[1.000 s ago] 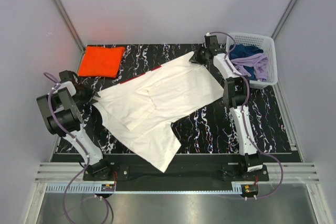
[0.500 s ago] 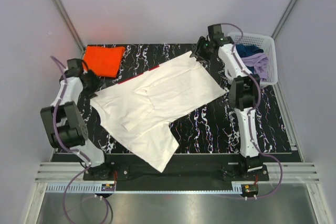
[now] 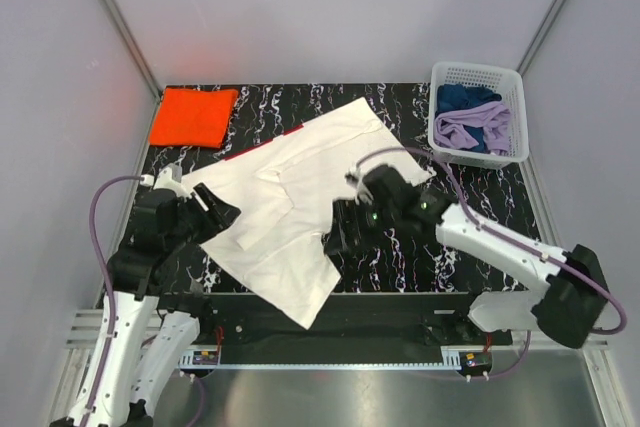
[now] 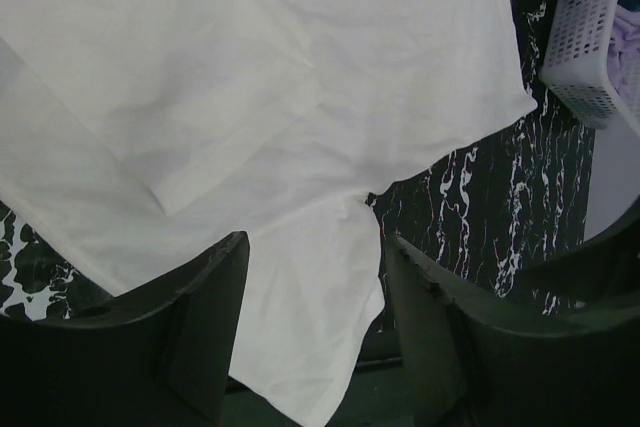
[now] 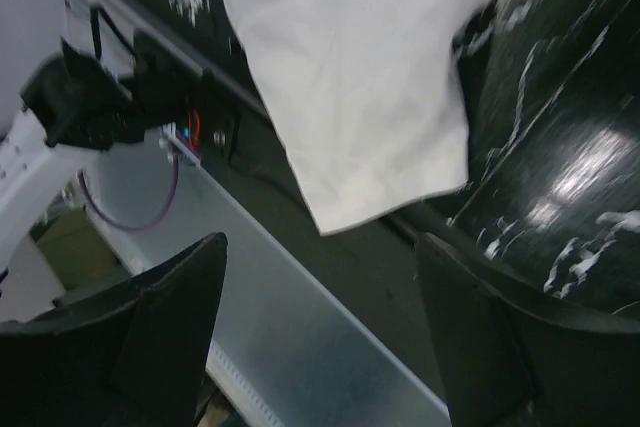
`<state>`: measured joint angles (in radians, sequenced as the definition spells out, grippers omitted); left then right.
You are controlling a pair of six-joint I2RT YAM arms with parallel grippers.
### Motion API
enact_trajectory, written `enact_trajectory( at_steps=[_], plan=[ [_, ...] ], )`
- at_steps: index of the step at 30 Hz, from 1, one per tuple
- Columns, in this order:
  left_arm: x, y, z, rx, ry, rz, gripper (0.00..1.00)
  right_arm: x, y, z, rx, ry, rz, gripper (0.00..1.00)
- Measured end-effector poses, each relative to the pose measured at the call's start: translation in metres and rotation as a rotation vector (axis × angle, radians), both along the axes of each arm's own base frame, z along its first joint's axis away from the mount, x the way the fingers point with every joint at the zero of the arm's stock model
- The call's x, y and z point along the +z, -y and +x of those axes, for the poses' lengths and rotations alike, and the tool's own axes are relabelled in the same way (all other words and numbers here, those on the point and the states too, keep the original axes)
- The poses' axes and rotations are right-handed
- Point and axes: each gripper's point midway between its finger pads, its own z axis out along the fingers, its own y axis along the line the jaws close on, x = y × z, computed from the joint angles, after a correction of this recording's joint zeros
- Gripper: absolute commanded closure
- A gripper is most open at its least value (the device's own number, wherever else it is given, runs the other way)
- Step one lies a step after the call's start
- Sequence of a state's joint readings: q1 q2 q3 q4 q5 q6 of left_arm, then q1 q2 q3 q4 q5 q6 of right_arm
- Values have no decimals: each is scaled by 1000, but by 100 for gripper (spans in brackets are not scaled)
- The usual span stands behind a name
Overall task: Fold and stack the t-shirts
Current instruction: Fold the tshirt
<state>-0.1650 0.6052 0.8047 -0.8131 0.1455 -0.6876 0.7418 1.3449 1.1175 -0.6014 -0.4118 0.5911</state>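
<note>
White cloth t-shirt [image 3: 300, 182], just one, sprawled centre; one folded orange cloth t-shirt [image 3: 193, 115] at 10 o'clock. My left gripper [image 4: 315, 244] and right gripper [image 5: 320, 244]: both spread, gripping nothing.

The left white robot arm [image 3: 113, 342] and right white robot arm [image 3: 495, 245] have chunky black joints — a thin purple cable [image 3: 94, 211] loops along each.

Black, white-veined marbled tabletop [image 3: 400, 112]; white perforated plastic basket [image 3: 476, 75] at its far right corner, holding a dark blue cloth [image 3: 465, 97] and a lavender cloth [image 3: 482, 132] bunched together; slotted aluminium rail [image 3: 330, 357] along the near edge.
</note>
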Motion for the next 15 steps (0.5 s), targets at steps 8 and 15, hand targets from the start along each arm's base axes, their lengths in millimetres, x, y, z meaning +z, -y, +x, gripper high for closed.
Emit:
enact_trajectory(
  at_steps=[8,15],
  plan=[
    [16,-2,-19,-5,19,-8,38,-81,-3,-142,141,-212,-50,23],
    [12,-3,-21,-15,-26,12,36,-114,-37,-152,78,-307,-34,38]
  ],
)
